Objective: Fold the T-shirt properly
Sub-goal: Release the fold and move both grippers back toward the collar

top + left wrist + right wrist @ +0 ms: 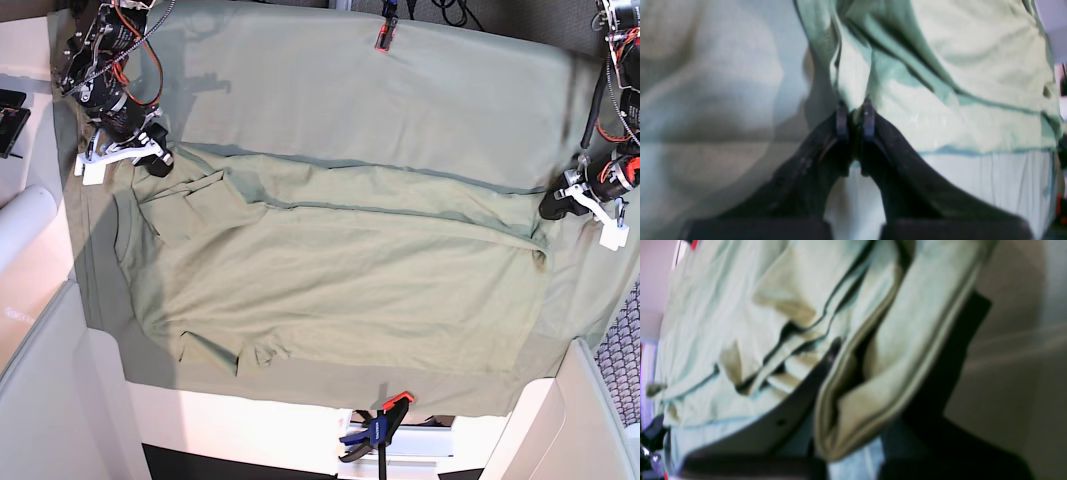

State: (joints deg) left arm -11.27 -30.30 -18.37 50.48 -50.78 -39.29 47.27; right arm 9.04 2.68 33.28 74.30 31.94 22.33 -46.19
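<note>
Both grippers pinch T-shirt [340,280] edges, seemingly far corners

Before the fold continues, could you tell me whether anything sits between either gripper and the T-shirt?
Nothing visible does. The left gripper is shut on a pinch of the T-shirt, and the right gripper is shut on its opposite far edge, fabric lying between its fingers.
</note>
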